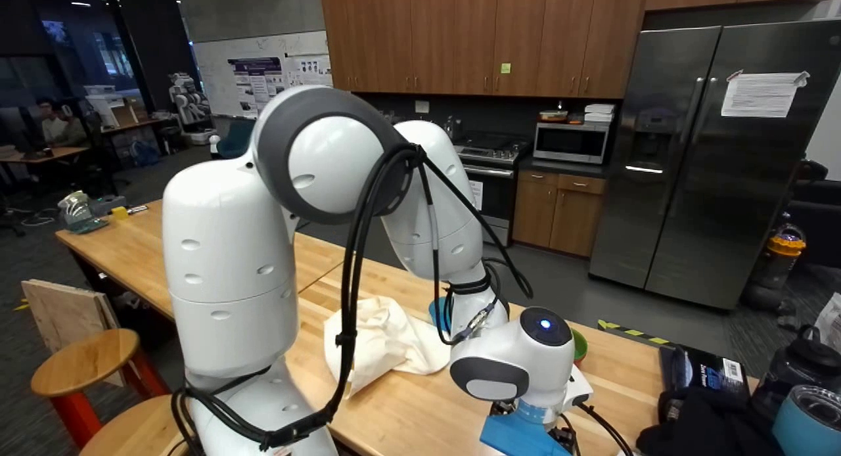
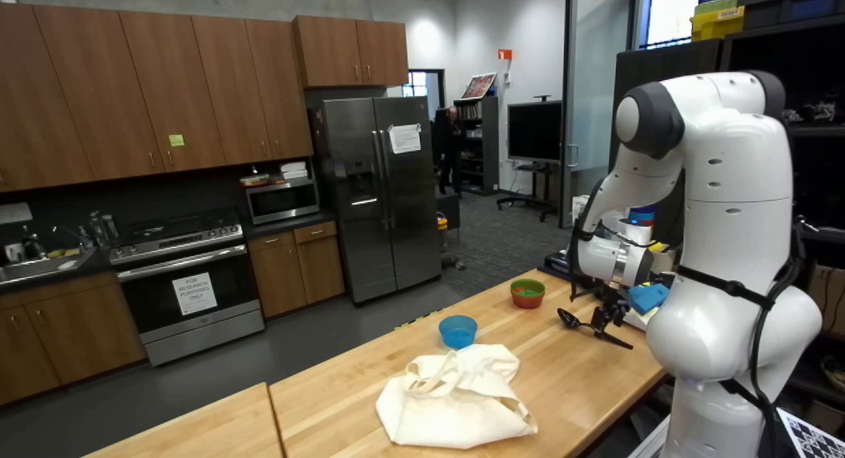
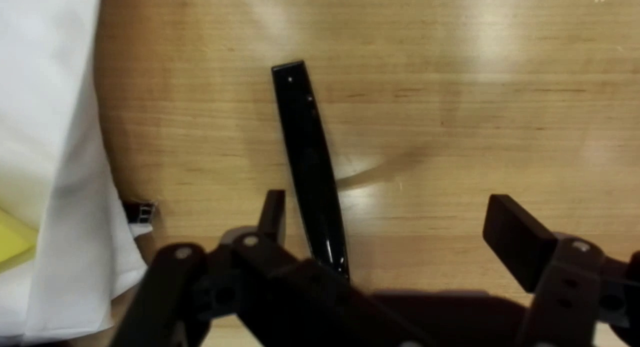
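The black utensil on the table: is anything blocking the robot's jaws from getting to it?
Nothing visible stands between the open jaws and the black utensil; the white material at the wrist view's left edge lies clear of it.

The spoon looks like glossy plastic, the table smooth wood, the bag matt cloth, the fridge smooth metal.

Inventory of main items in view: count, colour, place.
Table sections: 2, tan wood, foreground
Cloth bag: 1, cream, on table
Bowl: 1, blue, beside bag
Second bowl: 1, green and red, on table
Spoon-like utensil: 1, black, on table
Stools: 2, tan seats, beside table
Fridge: 1, dark grey, background
Microwave: 1, silver and black, beside fridge
Stove: 1, black and silver, background
Arm: 1, white and grey, over table
Gripper: 1, black, open, by the utensil
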You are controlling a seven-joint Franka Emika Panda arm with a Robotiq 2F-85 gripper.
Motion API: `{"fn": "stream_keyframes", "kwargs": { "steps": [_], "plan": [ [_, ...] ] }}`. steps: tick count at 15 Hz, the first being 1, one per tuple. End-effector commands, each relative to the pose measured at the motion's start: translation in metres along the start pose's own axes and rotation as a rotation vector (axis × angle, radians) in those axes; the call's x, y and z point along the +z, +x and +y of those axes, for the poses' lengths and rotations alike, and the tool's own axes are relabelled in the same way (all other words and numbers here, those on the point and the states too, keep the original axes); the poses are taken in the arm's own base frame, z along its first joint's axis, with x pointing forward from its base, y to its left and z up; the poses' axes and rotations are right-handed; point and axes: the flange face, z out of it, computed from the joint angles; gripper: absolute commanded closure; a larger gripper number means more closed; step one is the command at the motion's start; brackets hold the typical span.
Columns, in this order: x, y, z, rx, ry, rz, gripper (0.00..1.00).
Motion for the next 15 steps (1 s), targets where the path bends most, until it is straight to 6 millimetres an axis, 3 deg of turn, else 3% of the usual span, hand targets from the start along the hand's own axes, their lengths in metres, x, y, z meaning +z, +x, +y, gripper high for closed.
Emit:
{"fn": "stream_keyframes", "kwargs": {
  "steps": [1,5,6,9,15],
  "plan": [
    [0.024,0.003,0.013,0.012,-0.021,-0.027,0.0],
    [0.042,0.0,0.024,0.028,-0.01,-0.051,0.0],
    [0.047,0.001,0.025,0.027,-0.006,-0.057,0.25],
    [0.052,0.001,0.03,0.027,-0.006,-0.064,0.37],
    [0.038,0.002,0.03,0.025,-0.017,-0.036,0.77]
  ]
}}
